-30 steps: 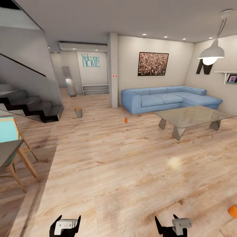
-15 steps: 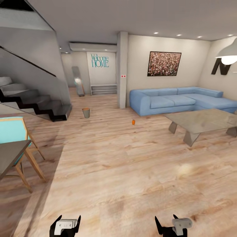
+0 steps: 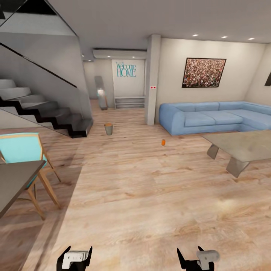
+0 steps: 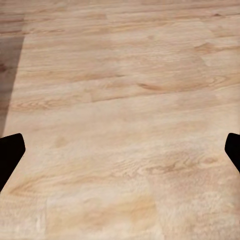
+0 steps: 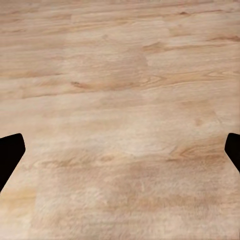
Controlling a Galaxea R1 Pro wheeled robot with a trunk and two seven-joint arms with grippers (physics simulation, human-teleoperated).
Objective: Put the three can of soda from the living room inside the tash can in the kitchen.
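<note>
Far off, orange can, bin

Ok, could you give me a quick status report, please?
Left end effector and right end effector open, empty. Orange soda can upright on floor, trash can beyond. Nothing between robot and can.

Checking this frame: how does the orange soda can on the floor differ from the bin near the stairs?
The orange can is far smaller than the trash can. The can is bright orange all over; the bin is grey outside with a copper-brown inside. The can stands nearer the blue sofa, the bin nearer the staircase. Both stand upright on the wood floor.
</note>
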